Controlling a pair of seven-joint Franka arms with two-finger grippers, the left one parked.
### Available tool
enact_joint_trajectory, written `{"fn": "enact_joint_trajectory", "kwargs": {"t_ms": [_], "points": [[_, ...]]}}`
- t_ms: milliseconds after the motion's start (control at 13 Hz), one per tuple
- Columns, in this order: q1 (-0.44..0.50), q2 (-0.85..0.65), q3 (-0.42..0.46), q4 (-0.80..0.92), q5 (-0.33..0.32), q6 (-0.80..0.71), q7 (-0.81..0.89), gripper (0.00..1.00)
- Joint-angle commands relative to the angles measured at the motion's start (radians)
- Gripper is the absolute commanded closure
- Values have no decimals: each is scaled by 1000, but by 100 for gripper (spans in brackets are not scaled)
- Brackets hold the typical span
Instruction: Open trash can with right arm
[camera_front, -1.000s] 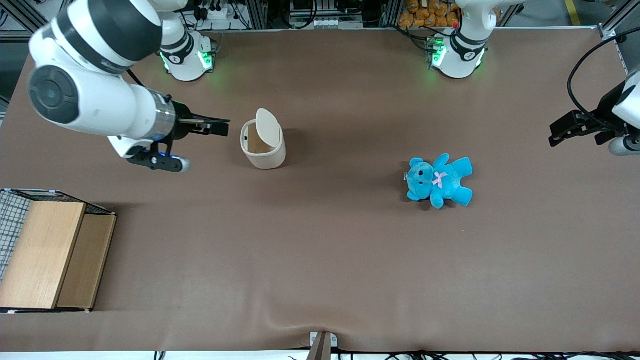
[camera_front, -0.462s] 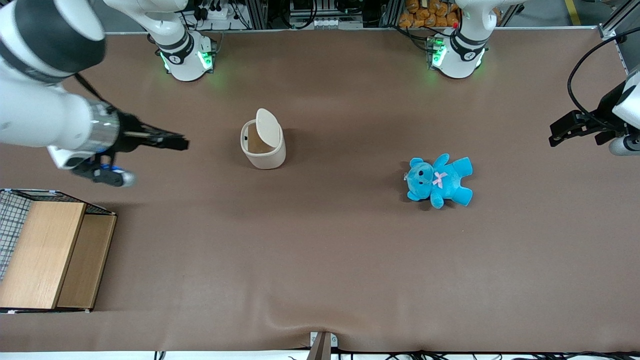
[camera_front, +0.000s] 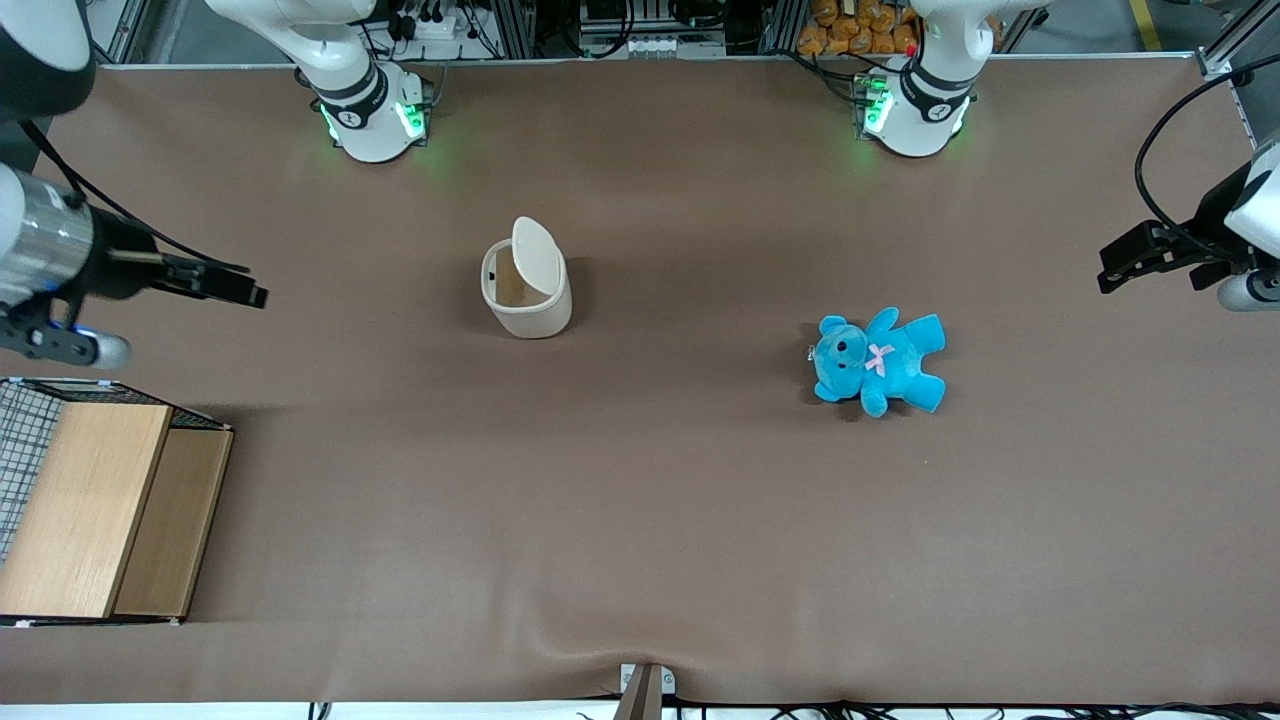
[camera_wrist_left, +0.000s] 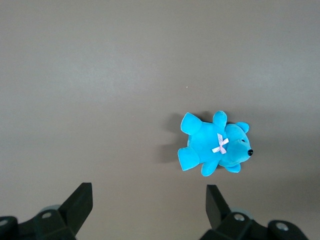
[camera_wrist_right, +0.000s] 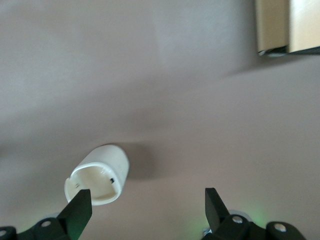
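The cream-white trash can (camera_front: 527, 290) stands upright on the brown table, between the two arm bases but closer to the working arm's, and nearer the front camera than they are. Its flip lid (camera_front: 535, 253) is tipped up on edge, and the tan inside shows through the mouth. The right arm's black gripper (camera_front: 238, 284) hovers well clear of the can, toward the working arm's end of the table. In the right wrist view the gripper (camera_wrist_right: 147, 206) is open with nothing between its fingers (camera_wrist_right: 79, 206), and the trash can (camera_wrist_right: 100, 172) shows its open mouth.
A wooden box with wire mesh (camera_front: 100, 500) sits at the working arm's end, nearer the front camera than the gripper; its corner (camera_wrist_right: 287, 25) shows in the right wrist view. A blue teddy bear (camera_front: 878, 360) lies toward the parked arm's end.
The gripper has drawn steadily away from the trash can toward the working arm's end of the table. The can has not moved and its lid stays tipped up.
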Motion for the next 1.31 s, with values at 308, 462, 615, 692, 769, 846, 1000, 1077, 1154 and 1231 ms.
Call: {"fn": "enact_joint_trajectory", "kwargs": {"t_ms": [308, 462, 615, 692, 769, 846, 1000, 1077, 1154, 1231], "points": [[26, -162, -115, -171, -39, 86, -194, 0], [21, -200, -128, -215, -39, 100, -197, 0], [24, -205, -132, -215, -54, 118, -213, 0], [24, -212, -132, -218, -88, 144, -246, 0], [22, -212, -132, -219, -93, 147, -253, 0], [16, -211, -132, -220, -93, 147, -256, 0], [10, -205, -132, -218, -96, 150, -269, 0], [1, -203, -132, -220, -96, 150, -282, 0], [-1, -203, -132, -220, -96, 150, -300, 0], [-1, -205, -132, -219, -96, 152, -308, 0]]}}
